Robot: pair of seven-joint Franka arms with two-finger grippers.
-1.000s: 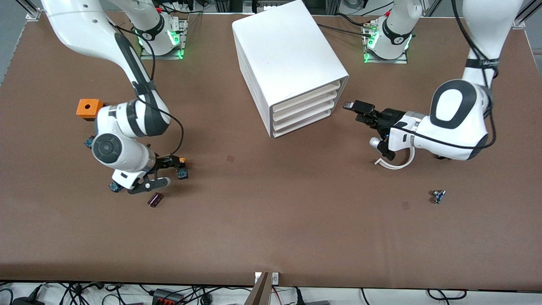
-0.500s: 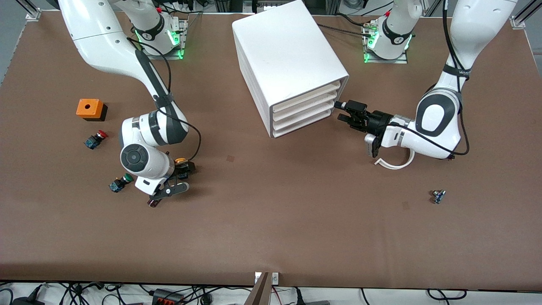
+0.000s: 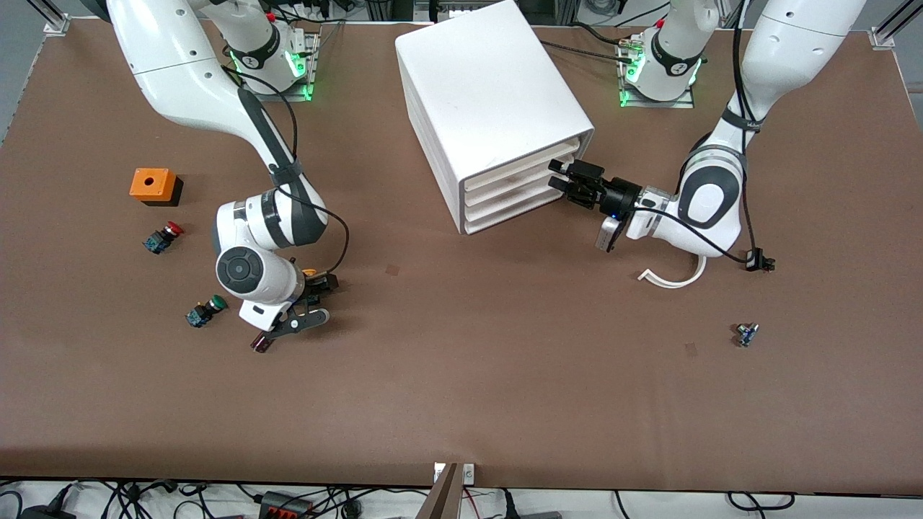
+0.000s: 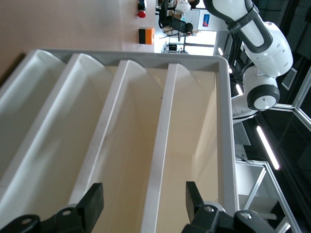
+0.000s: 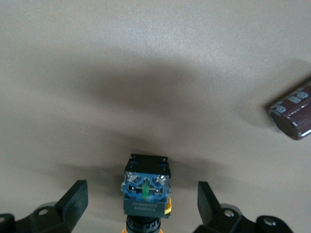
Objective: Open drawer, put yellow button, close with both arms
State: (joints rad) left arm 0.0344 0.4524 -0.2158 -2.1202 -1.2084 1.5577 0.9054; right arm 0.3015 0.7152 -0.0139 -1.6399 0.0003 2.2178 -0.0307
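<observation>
Right gripper (image 5: 143, 204) low over the table (image 3: 461, 404), fingers (image 5: 75, 199) spread wide, straddling the yellow button (image 5: 146, 185) without touching. Left gripper (image 3: 566, 179) at the cabinet (image 3: 483, 94) front, fingers (image 4: 95, 201) apart, bracketing the front edge of the drawer (image 4: 160, 160), which sits closed.

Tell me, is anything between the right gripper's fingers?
Yes: the yellow button sits between the right gripper's open fingers, untouched; the right wrist view shows it best.
</observation>
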